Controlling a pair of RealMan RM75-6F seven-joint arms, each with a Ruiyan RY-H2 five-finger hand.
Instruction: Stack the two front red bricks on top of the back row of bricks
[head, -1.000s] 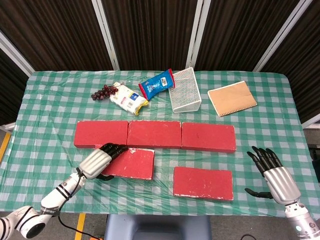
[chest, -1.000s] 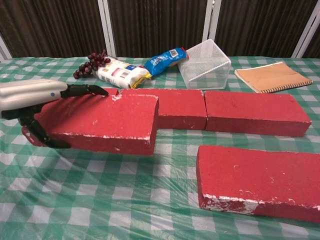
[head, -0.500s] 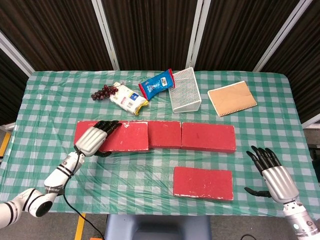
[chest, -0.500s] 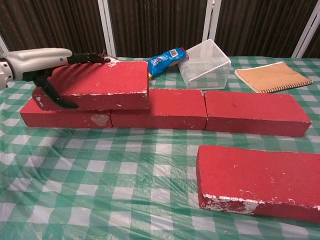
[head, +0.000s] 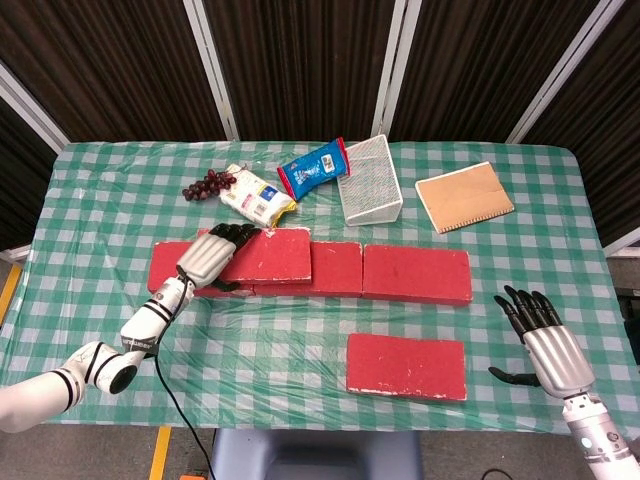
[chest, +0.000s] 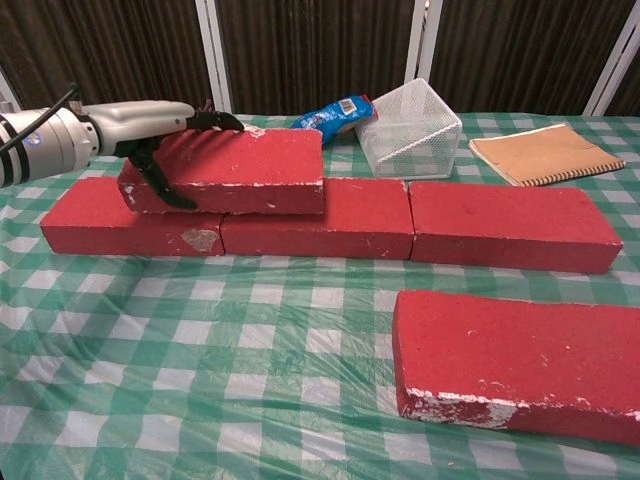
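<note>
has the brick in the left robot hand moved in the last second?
Yes. The held brick moved from the table front up onto the back row, then shifted right along it.

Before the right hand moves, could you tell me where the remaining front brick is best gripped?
Probably at its right short end, coming in from the right. The front brick lies flat, long side across the table, and the open right hand sits just off that end. Thumb on the near side, fingers over, as the left hand holds the stacked brick.
</note>
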